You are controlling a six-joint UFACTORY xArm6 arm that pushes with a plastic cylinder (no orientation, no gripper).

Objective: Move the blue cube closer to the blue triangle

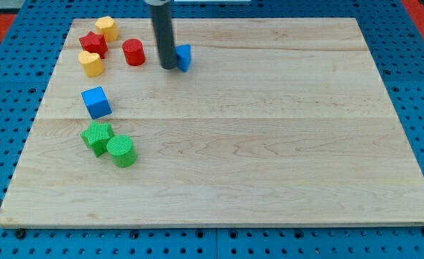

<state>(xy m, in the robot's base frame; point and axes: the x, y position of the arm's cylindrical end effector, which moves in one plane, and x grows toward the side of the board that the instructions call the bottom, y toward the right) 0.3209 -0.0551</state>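
The blue cube (pixel 96 101) lies on the wooden board at the view's left. The blue triangle (pixel 184 57) sits near the view's top, partly hidden behind my rod. My tip (pixel 168 67) rests on the board right beside the blue triangle, on its left side, touching or almost touching it. The tip is well above and to the right of the blue cube.
A red cylinder (pixel 133 52) stands just left of the rod. A red star (pixel 93 44), a yellow block (pixel 106 27) and a yellow heart (pixel 91 63) cluster at the top left. A green star (pixel 96 136) and a green cylinder (pixel 122 151) lie below the blue cube.
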